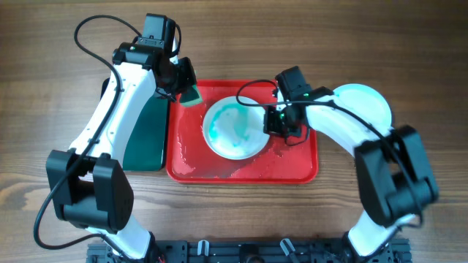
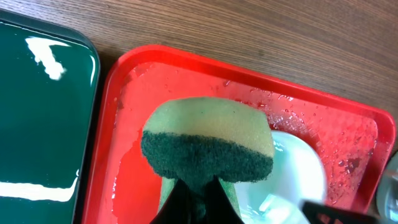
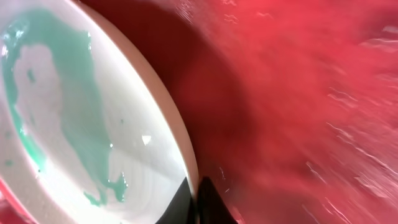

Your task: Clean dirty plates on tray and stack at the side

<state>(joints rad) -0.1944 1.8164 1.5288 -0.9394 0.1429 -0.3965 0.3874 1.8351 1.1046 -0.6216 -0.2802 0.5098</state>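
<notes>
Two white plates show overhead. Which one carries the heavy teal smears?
The plate on the red tray. The other plate lies on the table beyond the tray's right edge, partly under the right arm, showing only a pale tint.

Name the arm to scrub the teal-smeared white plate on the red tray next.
Left: the left claw holds the yellow-and-green sponge over the red plastic tray, beside the round white plate; the right claw pinches that plate's rim.
</notes>
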